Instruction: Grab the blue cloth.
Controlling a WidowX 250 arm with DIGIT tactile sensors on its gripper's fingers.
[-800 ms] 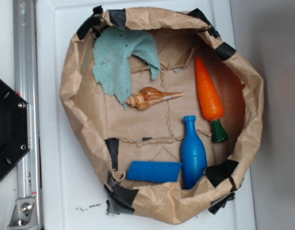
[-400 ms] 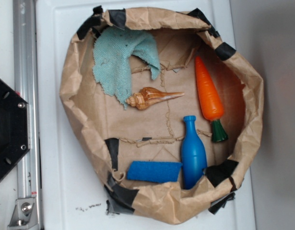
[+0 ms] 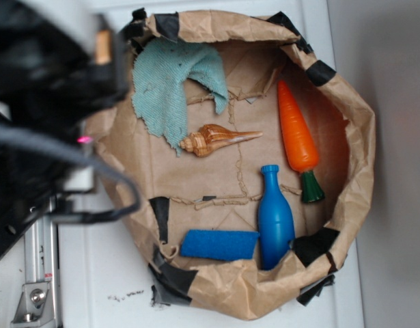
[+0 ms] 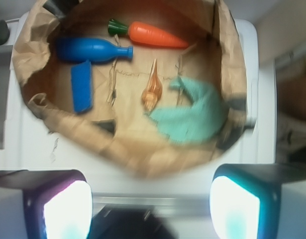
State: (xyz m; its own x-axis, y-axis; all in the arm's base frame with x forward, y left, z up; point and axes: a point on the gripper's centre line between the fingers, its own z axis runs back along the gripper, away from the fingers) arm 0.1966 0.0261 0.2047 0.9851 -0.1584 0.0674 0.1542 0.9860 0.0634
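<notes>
Our gripper hangs high over the near rim of the paper-lined basket, its two fingers spread wide apart with nothing between them. In the exterior view our arm is a dark blur over the basket's left edge. Ahead of the fingers lies the blue cloth, crumpled against the basket wall. Just beside its frayed edge we see the seashell. Farther off lie the orange carrot, the blue bottle and the blue sponge, well apart from the cloth.
</notes>
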